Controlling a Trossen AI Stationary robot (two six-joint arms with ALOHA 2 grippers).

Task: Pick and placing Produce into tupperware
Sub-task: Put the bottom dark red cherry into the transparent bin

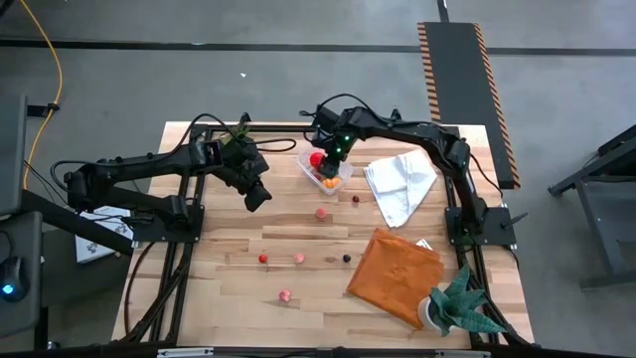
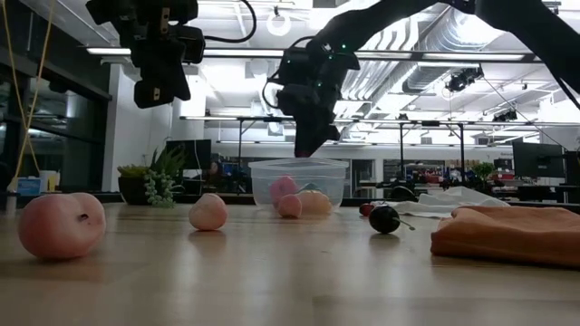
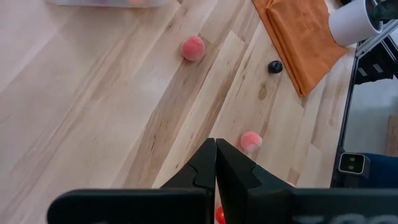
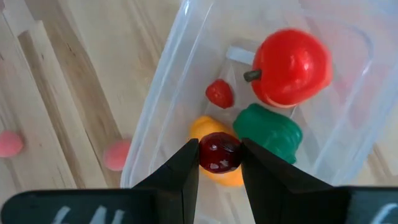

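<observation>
The clear tupperware [image 1: 304, 165] stands at the table's far middle. It holds a red apple [image 4: 291, 67], a green pepper [image 4: 268, 129], a small red berry [image 4: 219, 93] and an orange piece [image 4: 203, 129]. My right gripper [image 4: 219, 163] hangs over it at rim height [image 2: 304, 149], shut on a small dark red fruit [image 4: 219, 153]. More produce lies loose on the wood, such as a pink one [image 1: 321, 213] and a dark one [image 1: 347, 258]. My left gripper [image 3: 216, 163] hovers shut above the table's left half [image 1: 258, 196]. My right gripper pinches the dark red fruit by its two opposite sides [image 4: 205, 155] between its two fingertips. The fingers slant steeply down from above. The fruit is lifted clear of the table, over the inside of the tupperware and above the orange piece.
A white cloth [image 1: 397, 184] lies right of the tupperware and an orange cloth [image 1: 393, 273] at the near right. A potted plant [image 1: 457, 303] stands at the near right corner, another [image 1: 237, 139] behind the left arm. Loose fruits [image 1: 285, 295] dot the middle.
</observation>
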